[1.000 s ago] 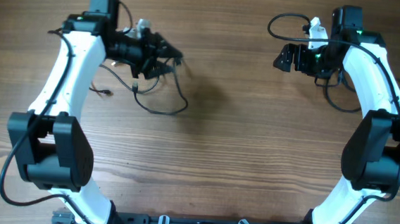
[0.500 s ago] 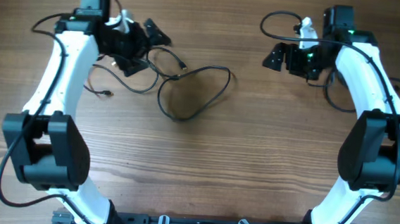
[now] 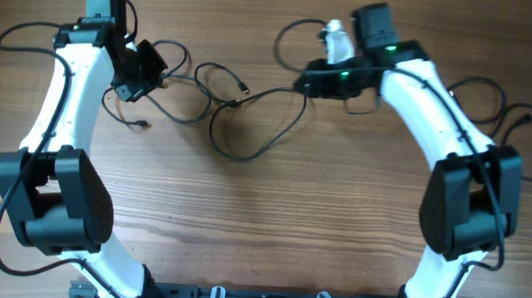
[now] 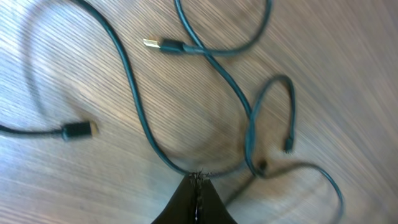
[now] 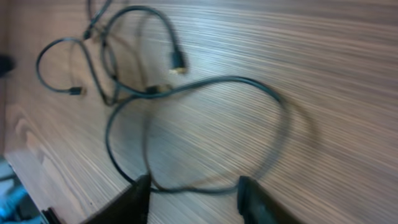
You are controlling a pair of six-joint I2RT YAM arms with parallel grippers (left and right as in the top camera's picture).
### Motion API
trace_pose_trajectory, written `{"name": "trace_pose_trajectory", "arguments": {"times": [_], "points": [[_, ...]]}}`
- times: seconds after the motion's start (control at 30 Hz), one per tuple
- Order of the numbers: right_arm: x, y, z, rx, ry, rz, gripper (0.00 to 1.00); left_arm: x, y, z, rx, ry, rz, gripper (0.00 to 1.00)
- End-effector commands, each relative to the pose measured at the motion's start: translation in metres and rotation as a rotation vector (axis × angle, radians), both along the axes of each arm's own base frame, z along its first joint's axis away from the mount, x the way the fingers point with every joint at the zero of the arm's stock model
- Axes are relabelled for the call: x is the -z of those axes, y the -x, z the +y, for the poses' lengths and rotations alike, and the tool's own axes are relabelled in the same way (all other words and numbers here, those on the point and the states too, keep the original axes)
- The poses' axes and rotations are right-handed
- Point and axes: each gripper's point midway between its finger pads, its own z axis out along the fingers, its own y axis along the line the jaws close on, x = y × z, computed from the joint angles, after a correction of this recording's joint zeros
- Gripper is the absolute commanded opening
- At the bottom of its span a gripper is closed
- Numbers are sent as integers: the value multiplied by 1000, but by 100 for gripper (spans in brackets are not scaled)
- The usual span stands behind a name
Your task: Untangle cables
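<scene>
The cables [image 3: 216, 117] are lying half-spread at the table's [image 3: 261, 224] twelve o'clock, crossings left to undo near ten, while the left gripper [image 3: 154, 74] is shut and the right gripper [image 3: 301, 84], jaws apart, is moving above the loop.

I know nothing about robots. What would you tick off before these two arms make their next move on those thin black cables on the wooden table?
1. Left gripper shut on a strand of the thin black cables: cannot tell.
2. Right gripper open around a strand: not ok; it is still above the cables.
3. Strands untangled: not ok; several cross one another near the left gripper.
4. Gold-tipped plug lying free on the wooden table: ok.
5. Left grip firm enough to pull: cannot tell.
</scene>
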Motion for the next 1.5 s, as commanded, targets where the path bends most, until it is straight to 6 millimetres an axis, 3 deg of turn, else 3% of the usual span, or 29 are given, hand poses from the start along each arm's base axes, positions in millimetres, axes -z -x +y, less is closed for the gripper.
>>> {"name": "trace_pose_trajectory", "arguments": {"times": [0.0,0.07,0.23,0.37,0.63,0.77,0.83,0.97,1.17,1.47], "points": [[4,4,27,-45,-9,-29,50,25,6,18,-23,-106,18,4],[-1,3,38,-69,-30,-62,67,34,5,24,-34,-137,6,4],[-12,1,58,-131,-73,-138,61,40,6,26,-36,-144,4,4],[-15,11,80,-338,-43,-308,60,40,4,29,-37,-146,-5,4],[-2,13,97,-657,246,-647,69,40,9,51,-96,-105,4,10],[-4,20,112,-790,274,-757,73,38,7,57,-117,-52,-14,27],[-4,23,116,-873,293,-815,80,38,7,60,-123,-51,-15,38],[-3,25,117,-901,291,-831,82,38,7,60,-125,-50,-15,55],[20,27,122,-923,265,-790,84,38,7,60,-125,-51,-18,78],[49,28,141,-952,157,-785,83,38,7,59,-124,-50,-18,92]]}}
